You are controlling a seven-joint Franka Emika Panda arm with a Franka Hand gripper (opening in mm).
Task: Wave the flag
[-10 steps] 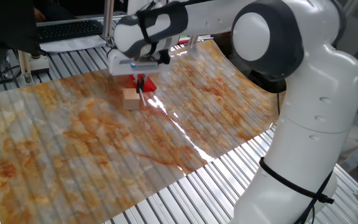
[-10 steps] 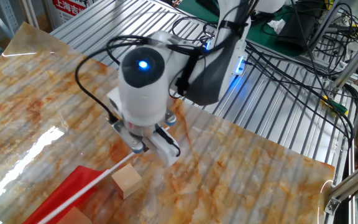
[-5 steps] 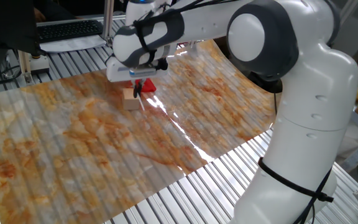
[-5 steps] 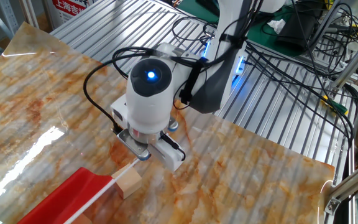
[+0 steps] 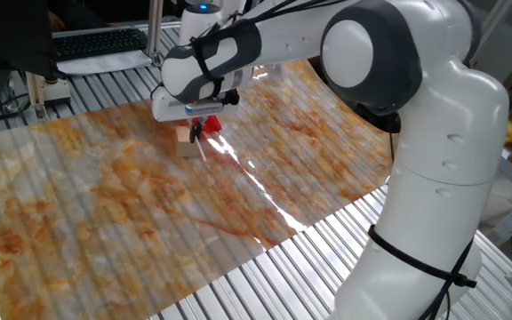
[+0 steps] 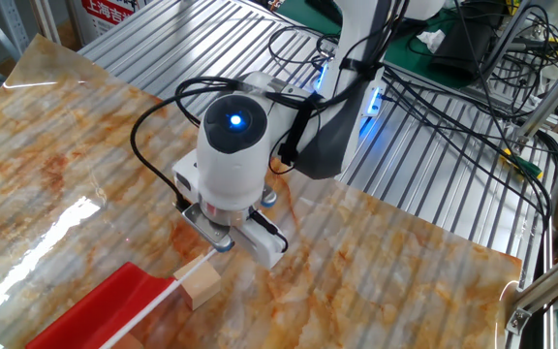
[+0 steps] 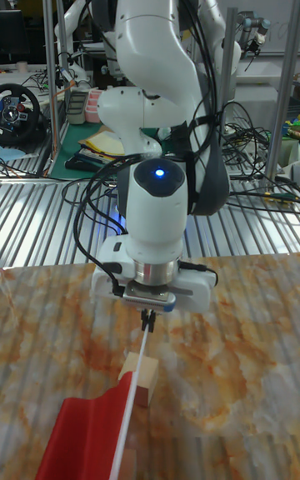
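Fingers (image 7: 148, 318) are pinching the bare handle end of the flag's (image 7: 90, 434) white stick. The red cloth is lying low over the counter (image 6: 56, 194), beside a wooden block (image 7: 140, 380). It has swung down a little, so waving is happening.

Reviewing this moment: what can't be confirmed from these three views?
- Full extent of the red cloth: cut off by the bottom edge in the other fixed view and the tall fixed view.
- Whether the stick rests on the wooden block or merely crosses it.
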